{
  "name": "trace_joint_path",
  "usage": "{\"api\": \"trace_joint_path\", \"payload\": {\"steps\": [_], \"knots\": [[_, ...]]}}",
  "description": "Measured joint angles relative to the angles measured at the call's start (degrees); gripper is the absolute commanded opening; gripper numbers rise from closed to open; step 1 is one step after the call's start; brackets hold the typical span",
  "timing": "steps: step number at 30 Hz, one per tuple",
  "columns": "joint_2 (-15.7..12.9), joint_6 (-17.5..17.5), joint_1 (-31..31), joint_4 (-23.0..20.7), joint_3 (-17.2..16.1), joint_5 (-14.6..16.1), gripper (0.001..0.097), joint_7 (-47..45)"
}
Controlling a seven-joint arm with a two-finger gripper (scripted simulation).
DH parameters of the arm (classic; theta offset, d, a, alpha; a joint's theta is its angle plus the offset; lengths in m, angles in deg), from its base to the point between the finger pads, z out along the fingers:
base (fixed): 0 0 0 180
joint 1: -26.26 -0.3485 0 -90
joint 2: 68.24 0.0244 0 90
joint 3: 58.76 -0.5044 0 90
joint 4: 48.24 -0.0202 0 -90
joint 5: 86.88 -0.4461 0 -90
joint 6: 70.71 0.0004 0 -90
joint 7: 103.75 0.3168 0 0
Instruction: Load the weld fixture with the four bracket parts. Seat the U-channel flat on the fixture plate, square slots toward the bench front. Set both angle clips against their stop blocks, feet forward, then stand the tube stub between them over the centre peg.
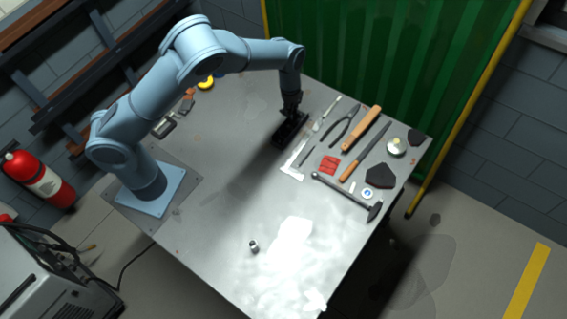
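Note:
The dark U-channel (289, 130) lies on the bench top near the far middle, its long axis running toward the green curtain, and my gripper (289, 112) is closed on its far end from above. The small metal tube stub (253, 246) stands alone near the bench's front left edge. A shiny pale patch just right of the stub is light glaring off the bench top. I cannot make out the angle clips, the stop blocks or the centre peg.
Right of the channel a row of hand tools lies on the bench: a steel square (297, 157), pliers (341, 125), a wooden-handled brush (361, 127), a file (364, 152) and a hammer (347, 193). The green curtain (382, 52) hangs behind.

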Motion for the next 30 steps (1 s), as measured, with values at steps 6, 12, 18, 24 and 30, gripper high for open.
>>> {"api": "trace_joint_path", "payload": {"steps": [6,12,18,24,30], "knots": [[0.01,0.00,0.02,-0.05,0.06,0.07,0.0485,0.00],[0.01,0.00,0.03,-0.06,0.07,0.07,0.0500,0.00],[0.01,0.00,0.03,-0.06,0.07,0.07,0.0500,0.00],[-0.03,0.00,0.03,-0.02,0.10,0.07,0.0500,0.00],[0.20,-0.05,-0.07,0.11,0.00,-0.01,0.0500,0.17]]}}
